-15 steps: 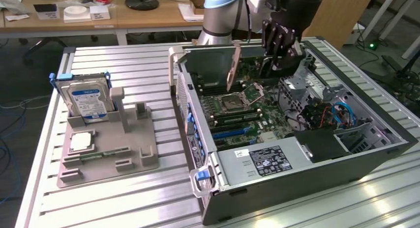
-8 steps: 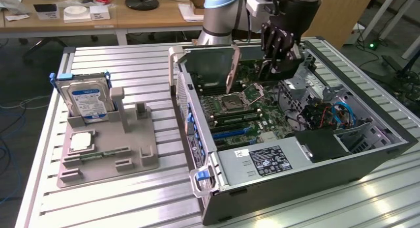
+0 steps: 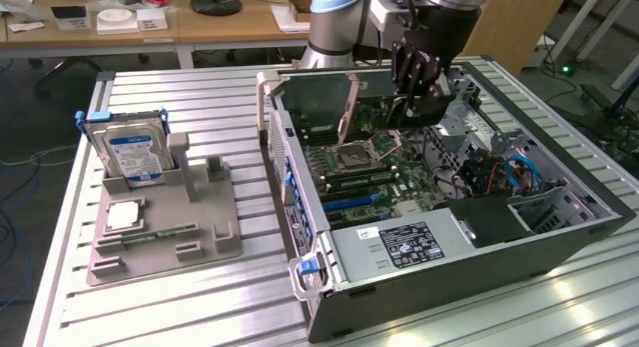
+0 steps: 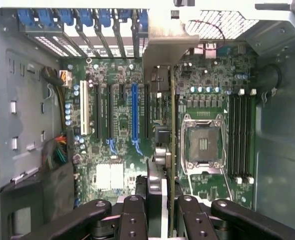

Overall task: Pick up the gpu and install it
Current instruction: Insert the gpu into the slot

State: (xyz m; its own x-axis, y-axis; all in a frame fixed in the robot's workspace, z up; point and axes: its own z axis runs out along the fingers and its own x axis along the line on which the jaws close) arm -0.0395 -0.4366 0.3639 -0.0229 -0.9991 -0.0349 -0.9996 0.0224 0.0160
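Hanging wrist-down over the motherboard [image 3: 370, 167], gripper [image 3: 412, 93] apparently clamps the gpu [image 4: 162, 50] edge-on.

A slatted silver metal table [image 3: 200, 309] carries 2 things directly. Toward the exterior view's left, a grey moulded holder [image 3: 150, 256] sits flat on the slats. Just beside it, toward the exterior view's right, an open dark computer case [image 3: 469, 280] lies on its side, its interior facing up.
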